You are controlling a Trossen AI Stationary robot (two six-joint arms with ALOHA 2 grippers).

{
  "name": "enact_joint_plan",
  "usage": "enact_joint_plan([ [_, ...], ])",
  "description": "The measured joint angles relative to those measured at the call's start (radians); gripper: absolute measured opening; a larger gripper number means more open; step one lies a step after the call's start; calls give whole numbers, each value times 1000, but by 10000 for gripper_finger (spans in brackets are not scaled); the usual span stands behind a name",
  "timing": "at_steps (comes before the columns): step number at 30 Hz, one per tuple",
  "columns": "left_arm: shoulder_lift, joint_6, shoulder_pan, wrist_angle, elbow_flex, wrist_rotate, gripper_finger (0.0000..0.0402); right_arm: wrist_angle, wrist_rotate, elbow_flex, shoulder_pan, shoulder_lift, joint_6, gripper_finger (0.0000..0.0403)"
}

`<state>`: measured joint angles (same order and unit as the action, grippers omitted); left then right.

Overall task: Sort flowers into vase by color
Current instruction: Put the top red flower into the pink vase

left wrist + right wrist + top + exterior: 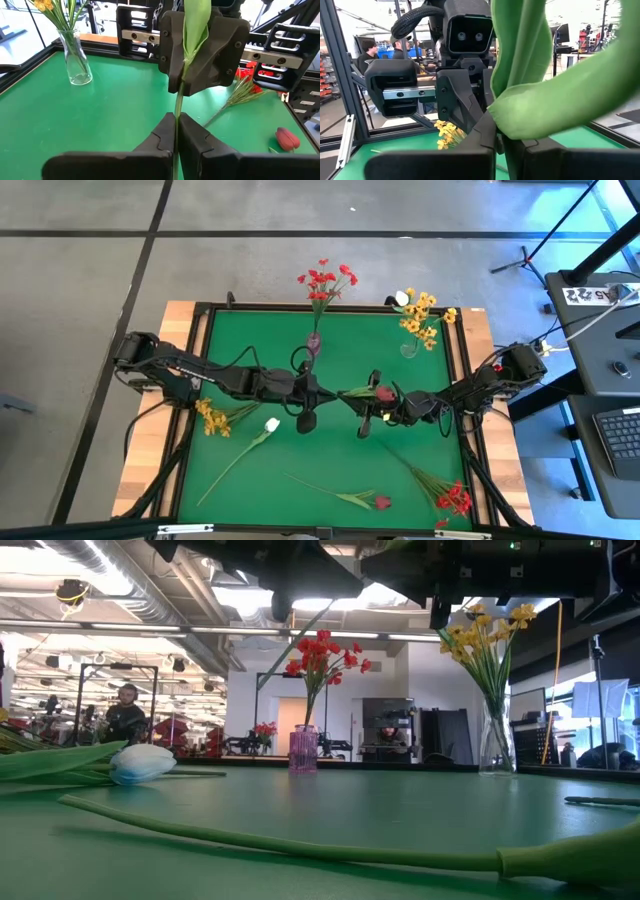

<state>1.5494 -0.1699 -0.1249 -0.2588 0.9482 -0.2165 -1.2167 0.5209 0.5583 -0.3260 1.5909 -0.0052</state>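
Two vases (pixel 314 343) holding flowers, four flowers (pixel 378 502) on table, left gripper (pixel 318 392) and right gripper (pixel 368 402) both clamped on one dark red bud (pixel 385 394)

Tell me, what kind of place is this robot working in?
Probably a large robotics lab or workshop. Exposed ceiling ducts and strip lights run over an open hall with equipment racks, and a person sits at a bench beyond the green table.
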Motion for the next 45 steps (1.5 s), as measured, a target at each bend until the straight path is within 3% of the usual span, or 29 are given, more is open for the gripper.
enact_joint_plan([
  [5, 0, -1, -2, -2, 0, -3, 2, -8, -6, 0, -1, 0, -27, 42],
  [14, -17, 10, -2, 8, 0, -57, 1, -6, -7, 0, -2, 0, -28, 188],
  [18, -39, 72, 0, 36, -1, -66, 1, 17, 1, 0, -16, -1, -35, 233],
  [22, -80, 76, 23, 61, -1, -64, 0, 80, 53, 0, -45, -24, -61, 249],
  [30, -174, 116, 83, 48, -1, -56, 0, 250, 179, 0, -126, -131, -82, 244],
  [34, -174, 157, 127, -112, -39, -5, 0, 311, 267, 0, -167, -156, -81, 243],
  [39, -173, 137, 241, -443, -174, 177, 0, 372, 344, 0, -208, -156, -50, 243],
  [45, -166, 121, 368, -741, -339, 183, 0, 419, 385, 0, -225, -155, 5, 243],
])
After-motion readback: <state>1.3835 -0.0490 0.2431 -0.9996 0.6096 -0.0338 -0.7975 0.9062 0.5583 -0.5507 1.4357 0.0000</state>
